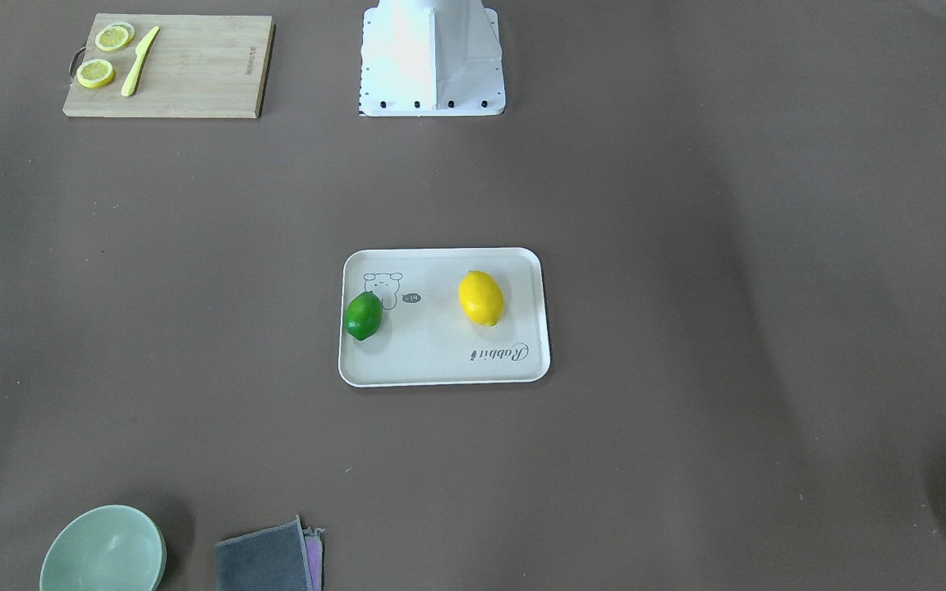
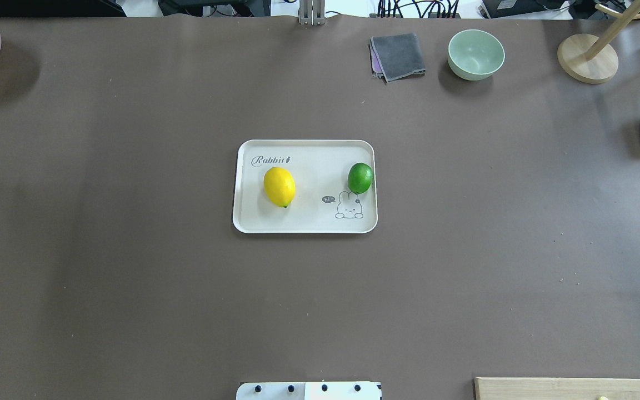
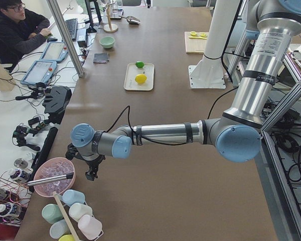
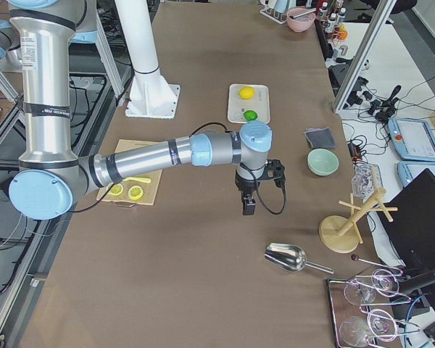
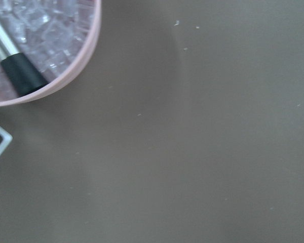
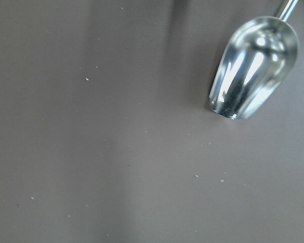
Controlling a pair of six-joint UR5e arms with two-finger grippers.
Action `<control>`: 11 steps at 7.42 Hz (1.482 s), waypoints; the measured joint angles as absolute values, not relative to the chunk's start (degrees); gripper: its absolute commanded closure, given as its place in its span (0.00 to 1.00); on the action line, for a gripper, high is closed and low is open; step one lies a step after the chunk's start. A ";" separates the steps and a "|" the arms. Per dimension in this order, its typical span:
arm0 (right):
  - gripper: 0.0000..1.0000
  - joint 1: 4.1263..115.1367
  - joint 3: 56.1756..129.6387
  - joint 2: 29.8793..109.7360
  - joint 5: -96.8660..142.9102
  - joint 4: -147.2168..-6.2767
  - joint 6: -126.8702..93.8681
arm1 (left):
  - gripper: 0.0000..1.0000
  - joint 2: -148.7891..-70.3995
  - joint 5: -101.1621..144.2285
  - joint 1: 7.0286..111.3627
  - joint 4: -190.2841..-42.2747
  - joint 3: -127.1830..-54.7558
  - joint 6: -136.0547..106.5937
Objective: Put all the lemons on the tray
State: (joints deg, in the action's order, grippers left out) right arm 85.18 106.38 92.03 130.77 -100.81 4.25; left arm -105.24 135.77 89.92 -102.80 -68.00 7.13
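A: Entry, front-facing view. Where are the lemons?
B: Both are on the tray [image 1: 440, 365], at frame centre. The yellow lemon [image 1: 481, 297] lies in the tray's right half. The green lemon [image 1: 364, 315] sits close to its left rim, beside the rabbit drawing [image 1: 383, 289]. The fruits are well apart. The cutting board [image 1: 194, 74] is at upper left.

A: Overhead view?
B: Mirrored: yellow lemon on the tray's left, green on its right by the rim. The grey cloth [image 2: 398, 55] and green bowl [image 2: 476, 54] are near the top edge, right of centre.

A: Left side view, tool state?
B: The left gripper [image 3: 90, 168] hangs at lower left, just beside the pink bowl [image 3: 54, 176]. Fingers parted or closed: cannot tell. The tray with both fruits shows small at upper centre.

A: Right side view?
B: The right gripper [image 4: 248, 205] points down at frame centre over bare table [image 4: 203, 275], between the tray above and the metal scoop [image 4: 286, 256] below. State again not readable.

A: Wrist cameras?
B: Left wrist: pink bowl's rim at upper left, otherwise table. Right wrist: metal scoop at upper right.
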 measured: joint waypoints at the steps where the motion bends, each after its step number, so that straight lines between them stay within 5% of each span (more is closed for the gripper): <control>1: 0.00 89.32 104.43 92.38 130.60 -102.24 10.37 | 0.03 -102.73 135.78 92.55 -102.55 -68.02 11.17; 6: 0.00 97.52 96.36 93.69 130.64 -102.40 21.33 | 0.02 -92.27 135.68 99.28 -101.78 -70.66 7.97; 11: 0.00 97.54 96.98 93.07 130.96 -102.39 16.83 | 0.02 -97.10 135.79 97.57 -81.92 -83.96 -4.69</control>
State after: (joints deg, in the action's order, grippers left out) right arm 97.54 96.98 93.07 130.96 -102.39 16.83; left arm -97.10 135.79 97.57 -81.92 -83.96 -4.69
